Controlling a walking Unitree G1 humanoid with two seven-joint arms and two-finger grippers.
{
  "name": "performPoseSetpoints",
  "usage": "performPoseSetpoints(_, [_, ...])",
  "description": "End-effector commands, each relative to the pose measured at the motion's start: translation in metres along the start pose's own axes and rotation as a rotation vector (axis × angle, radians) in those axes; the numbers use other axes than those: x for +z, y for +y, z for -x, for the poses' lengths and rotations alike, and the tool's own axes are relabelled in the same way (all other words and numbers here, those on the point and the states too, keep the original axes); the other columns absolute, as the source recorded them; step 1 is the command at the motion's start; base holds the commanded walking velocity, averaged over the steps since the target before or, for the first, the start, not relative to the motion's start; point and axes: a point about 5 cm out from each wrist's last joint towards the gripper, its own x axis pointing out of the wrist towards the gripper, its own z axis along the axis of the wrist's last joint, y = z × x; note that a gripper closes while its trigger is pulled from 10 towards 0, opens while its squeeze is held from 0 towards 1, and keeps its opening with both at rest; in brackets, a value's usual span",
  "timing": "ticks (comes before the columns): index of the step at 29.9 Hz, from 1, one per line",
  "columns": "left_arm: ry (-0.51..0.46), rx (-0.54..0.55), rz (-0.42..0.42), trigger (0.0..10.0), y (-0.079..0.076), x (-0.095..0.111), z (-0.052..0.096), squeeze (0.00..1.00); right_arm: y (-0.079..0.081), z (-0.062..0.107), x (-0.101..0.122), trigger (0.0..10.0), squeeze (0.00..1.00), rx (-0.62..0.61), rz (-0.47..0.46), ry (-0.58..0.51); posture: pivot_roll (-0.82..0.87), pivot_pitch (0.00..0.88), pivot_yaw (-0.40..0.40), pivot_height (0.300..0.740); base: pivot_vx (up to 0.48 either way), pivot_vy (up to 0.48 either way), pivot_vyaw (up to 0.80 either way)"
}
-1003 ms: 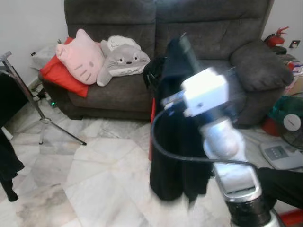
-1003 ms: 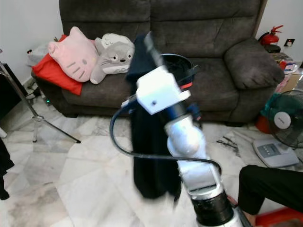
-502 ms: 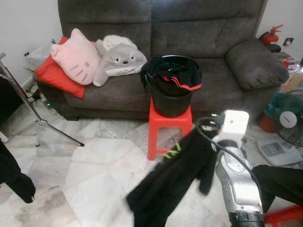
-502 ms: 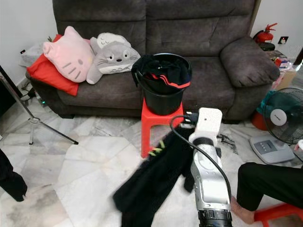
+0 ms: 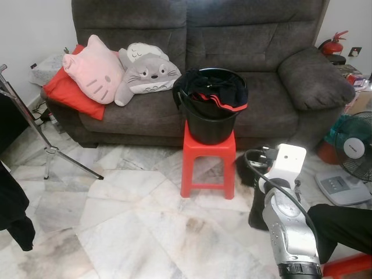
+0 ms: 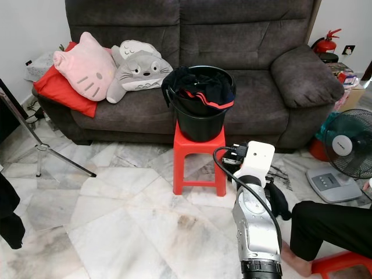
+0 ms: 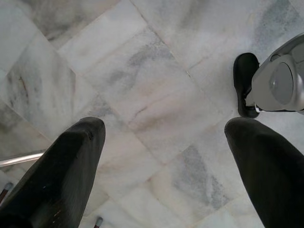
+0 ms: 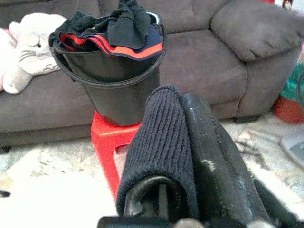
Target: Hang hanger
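My right gripper [image 8: 183, 102] is shut on a dark knitted garment [image 8: 156, 142] that wraps over one finger. From the head, the right arm [image 5: 288, 215] reaches low at the right, and the dark garment [image 5: 256, 203] hangs beside it just above the floor, right of the red stool [image 5: 208, 157]. I can make out no hanger in the cloth. A tripod clothes rack [image 5: 35, 131] stands at the far left with black clothing [image 5: 11, 209] hanging from it. My left gripper [image 7: 164, 126] is open over the marble floor, with nothing between its fingers [image 7: 71, 156].
A black bucket [image 5: 210, 113] full of dark and red clothes sits on the stool before a grey sofa [image 5: 261, 52] with plush cushions [image 5: 96, 70]. A fan [image 5: 356, 152], a scale [image 5: 343, 189] and a person's trousered leg [image 5: 343, 224] crowd the right.
My right arm came down from in front of the camera to low on the right. The dark garment swung from the floor's middle to hang beside the arm.
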Motion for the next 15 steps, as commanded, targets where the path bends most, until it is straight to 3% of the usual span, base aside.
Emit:
performPoseSetpoints(1, [0.012,0.016,0.022,10.0,0.0028,-0.0038,0.001,0.0,0.0046,0.0014,0.0106,10.0,0.0,0.035,0.055,-0.064,-0.06,0.0,0.044,0.716,0.0,0.0,0.0])
performPoseSetpoints(4, [0.014,0.016,0.025,10.0,0.0029,-0.0045,0.0012,0.0,0.0039,0.0025,0.012,10.0,0.0,0.051,0.092,-0.083,-0.06,0.0,0.04,0.716,0.0,0.0,0.38])
performPoseSetpoints(15, [0.018,0.016,0.032,10.0,0.0017,-0.0078,0.0018,0.0,0.002,0.0044,0.0092,10.0,0.0,0.087,0.109,-0.089,-0.06,0.0,0.032,0.716,0.0,0.0,0.78])
